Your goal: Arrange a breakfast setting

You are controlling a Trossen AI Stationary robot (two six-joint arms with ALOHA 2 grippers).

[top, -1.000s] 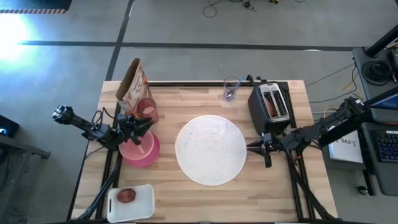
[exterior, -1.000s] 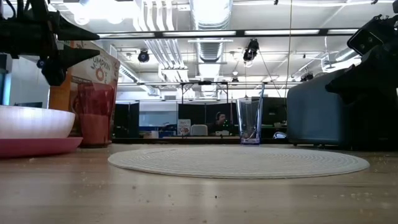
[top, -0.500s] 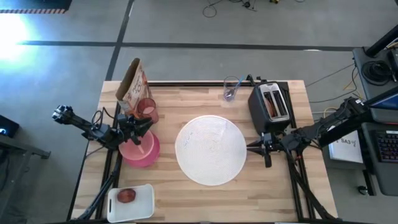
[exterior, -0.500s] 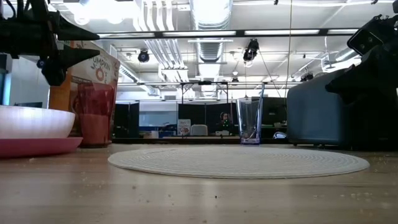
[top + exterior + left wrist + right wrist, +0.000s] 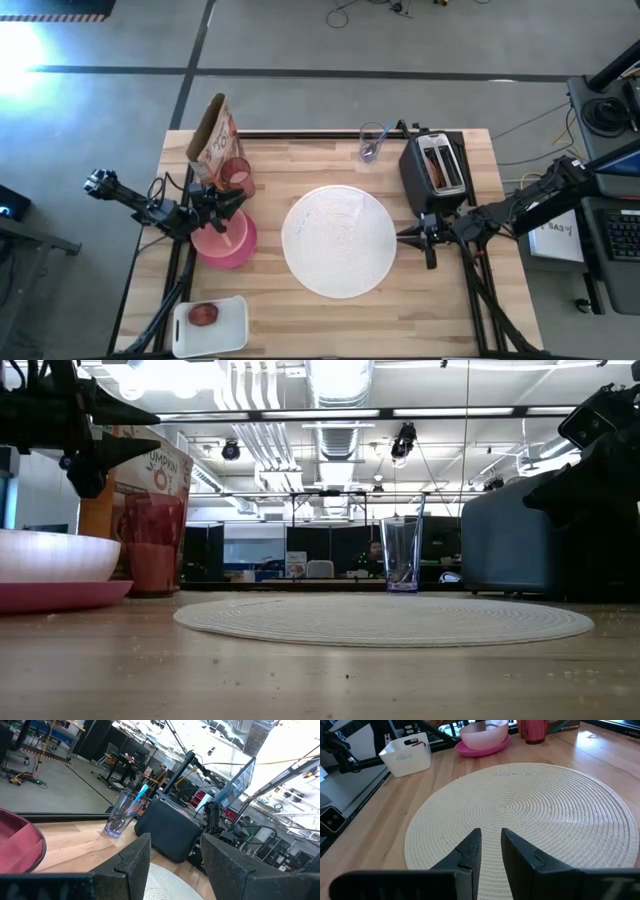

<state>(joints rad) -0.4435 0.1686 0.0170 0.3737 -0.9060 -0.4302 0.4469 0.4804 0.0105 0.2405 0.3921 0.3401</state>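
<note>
A large round white woven mat (image 5: 340, 240) lies flat at the table's middle. At the left, a peach translucent bowl (image 5: 220, 232) stands in a magenta plate (image 5: 243, 250). A pink cup (image 5: 238, 175) stands just beyond them. A teal-handled spoon (image 5: 140, 795) stands in a clear glass (image 5: 372, 143) at the far edge. My left gripper (image 5: 228, 203) is open and empty in the air over the bowl's far rim. My right gripper (image 5: 400, 237) hangs just above the mat's right edge (image 5: 491, 845), fingers a narrow gap apart, holding nothing.
A black two-slot toaster (image 5: 437, 165) stands at the far right, just behind my right arm. A cereal box (image 5: 212, 135) stands at the far left behind the cup. A white tub (image 5: 225, 325) with a red fruit in it sits at the near left corner.
</note>
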